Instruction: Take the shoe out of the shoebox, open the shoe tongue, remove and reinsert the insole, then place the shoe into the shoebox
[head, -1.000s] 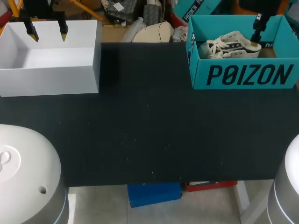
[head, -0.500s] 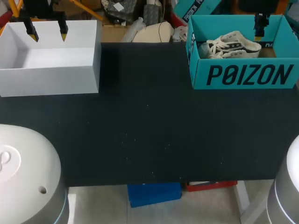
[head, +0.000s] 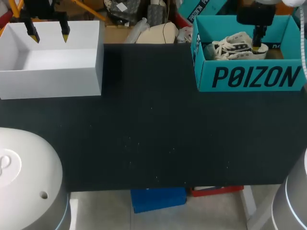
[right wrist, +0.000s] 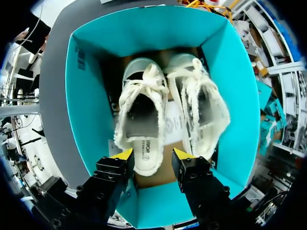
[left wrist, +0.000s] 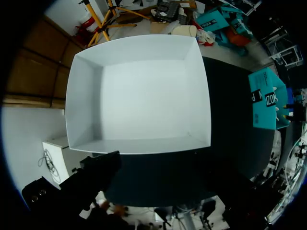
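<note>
Upper right of the head frame: shoe (right wrist: pixel 141 125) lies in the teal shoebox (head: pixel 249 76), with the right claw (right wrist: pixel 152 155) released just above it.
Heel sits between the spread fingers, long axis running straight ahead, toe farthest. Second shoe (right wrist: pixel 201 112) just beside it, so room looks tight. Left claw (head: pixel 48 32) is released, well apart over the white box (head: pixel 53 79) at upper left. Dark worktop (head: pixel 153 134) between.

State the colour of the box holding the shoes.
Teal; the shoebox shows best in the right wrist view.
</note>
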Robot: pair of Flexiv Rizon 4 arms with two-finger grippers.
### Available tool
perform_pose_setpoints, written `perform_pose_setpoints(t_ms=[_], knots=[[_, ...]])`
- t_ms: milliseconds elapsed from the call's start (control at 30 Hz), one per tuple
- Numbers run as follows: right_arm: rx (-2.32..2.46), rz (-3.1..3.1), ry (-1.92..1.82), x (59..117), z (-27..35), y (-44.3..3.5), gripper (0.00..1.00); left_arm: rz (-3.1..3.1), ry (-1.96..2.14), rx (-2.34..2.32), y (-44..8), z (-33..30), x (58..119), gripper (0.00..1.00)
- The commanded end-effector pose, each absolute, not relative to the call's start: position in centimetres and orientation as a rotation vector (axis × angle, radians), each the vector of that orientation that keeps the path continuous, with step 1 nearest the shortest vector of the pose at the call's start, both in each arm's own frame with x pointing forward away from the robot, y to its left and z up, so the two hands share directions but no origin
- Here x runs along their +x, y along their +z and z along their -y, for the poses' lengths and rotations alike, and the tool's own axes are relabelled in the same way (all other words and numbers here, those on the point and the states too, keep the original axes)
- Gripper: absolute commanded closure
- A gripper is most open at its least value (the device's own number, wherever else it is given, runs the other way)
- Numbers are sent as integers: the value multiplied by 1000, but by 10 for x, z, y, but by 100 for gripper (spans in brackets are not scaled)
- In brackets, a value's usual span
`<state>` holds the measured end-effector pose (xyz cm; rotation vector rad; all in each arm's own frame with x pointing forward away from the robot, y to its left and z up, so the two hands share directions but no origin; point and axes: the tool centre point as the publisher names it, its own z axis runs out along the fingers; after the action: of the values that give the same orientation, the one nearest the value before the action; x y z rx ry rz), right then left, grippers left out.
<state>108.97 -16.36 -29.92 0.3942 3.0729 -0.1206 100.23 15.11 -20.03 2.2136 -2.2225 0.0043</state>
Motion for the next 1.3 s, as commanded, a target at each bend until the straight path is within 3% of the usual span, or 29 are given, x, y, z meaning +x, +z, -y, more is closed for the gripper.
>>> perform_pose_setpoints(t_ms=[33, 533, 900, 1000, 1033, 1067, 1300], knots=[[420, -3102, -113, 1103, 161, -327, 53, 2221, -1, 2217, -200, -150, 1002, 0], [470, -3104, -80, 1117, 153, -376, 64, 2221, -1, 2217, -200, -150, 1002, 0], [487, -3122, -93, 1117, 157, -400, 65, 2221, -1, 2217, -200, -150, 1002, 0], [495, -3117, -101, 1116, 158, -403, 73, 2221, -1, 2217, -200, -150, 1002, 0], [499, -3115, -106, 1116, 158, -403, 80, 2221, -1, 2217, -200, -150, 1002, 0], [502, -3109, -115, 1115, 159, -403, 98, 2221, -1, 2217, -200, -150, 1002, 0], [495, -3086, -146, 1105, 167, -365, 100, 2221, -1, 2217, -200, -150, 1002, 0]])
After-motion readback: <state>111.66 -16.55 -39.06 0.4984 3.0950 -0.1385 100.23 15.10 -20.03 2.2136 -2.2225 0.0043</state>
